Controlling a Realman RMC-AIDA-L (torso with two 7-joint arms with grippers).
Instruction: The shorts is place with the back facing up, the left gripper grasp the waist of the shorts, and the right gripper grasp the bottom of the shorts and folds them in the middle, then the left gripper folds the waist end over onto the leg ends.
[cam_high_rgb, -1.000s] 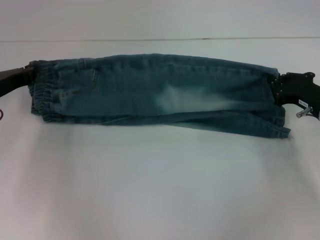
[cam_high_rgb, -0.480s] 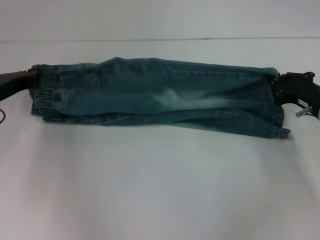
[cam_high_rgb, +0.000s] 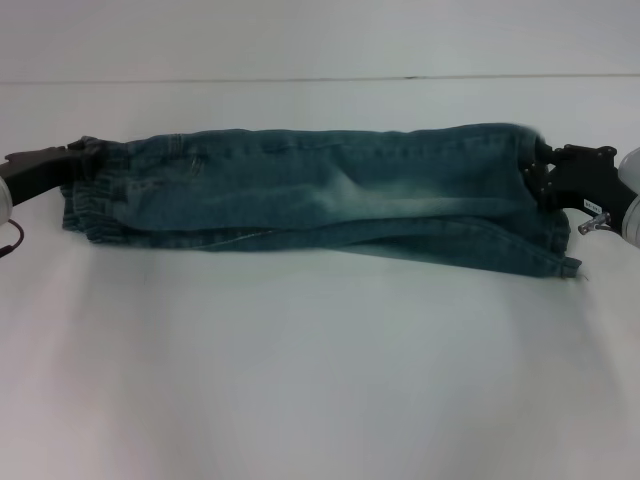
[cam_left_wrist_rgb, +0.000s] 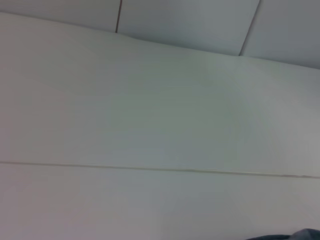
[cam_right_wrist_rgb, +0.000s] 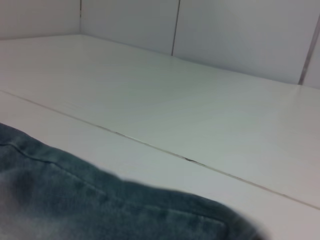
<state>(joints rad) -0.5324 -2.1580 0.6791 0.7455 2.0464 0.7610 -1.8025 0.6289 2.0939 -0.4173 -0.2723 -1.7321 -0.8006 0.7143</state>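
Two grippers hold the shorts (cam_high_rgb: 320, 195) folded lengthwise: left gripper (cam_high_rgb: 72, 152) clamped on the waist (cam_high_rgb: 85, 195), right gripper (cam_high_rgb: 540, 172) clamped on the leg ends (cam_high_rgb: 555, 235). Bare white table (cam_high_rgb: 320, 380) lies nearer the robot.

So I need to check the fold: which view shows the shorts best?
The head view: the whole shorts lie folded lengthwise between both tools. The right wrist view shows only a denim edge; the left wrist view a sliver.

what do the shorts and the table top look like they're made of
The shorts look like faded blue-green denim: woven cloth with stitched seams, a pale worn patch and a gathered elastic waist. The table looks like a smooth matte white panel, perhaps laminate, with a thin joint line; the exact material is unclear.
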